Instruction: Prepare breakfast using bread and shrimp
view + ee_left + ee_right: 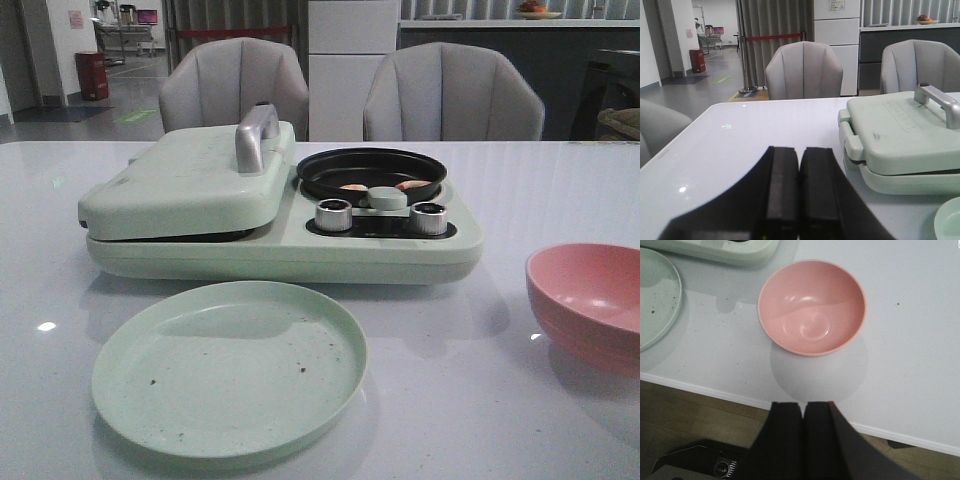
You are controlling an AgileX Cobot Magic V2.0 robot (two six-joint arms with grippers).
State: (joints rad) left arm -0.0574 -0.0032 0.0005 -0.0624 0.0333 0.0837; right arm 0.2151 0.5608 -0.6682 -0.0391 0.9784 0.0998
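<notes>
1 plate | 1 pink bowl | 2 shrimp in pan

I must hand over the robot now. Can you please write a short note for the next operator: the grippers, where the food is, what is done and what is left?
Left gripper: shut, holding nothing, above the table left of the breakfast machine.
Right gripper: shut, holding nothing, near the table edge by the pink bowl, which has nothing in it.
Shrimp: two pieces in the small black pan on the machine.
Bread: not visible; the machine's lid is closed, so it may be under it.
Green plate: in front, only crumbs on it.
Left: apparently open the lid, then plate the bread and shrimp.
</notes>
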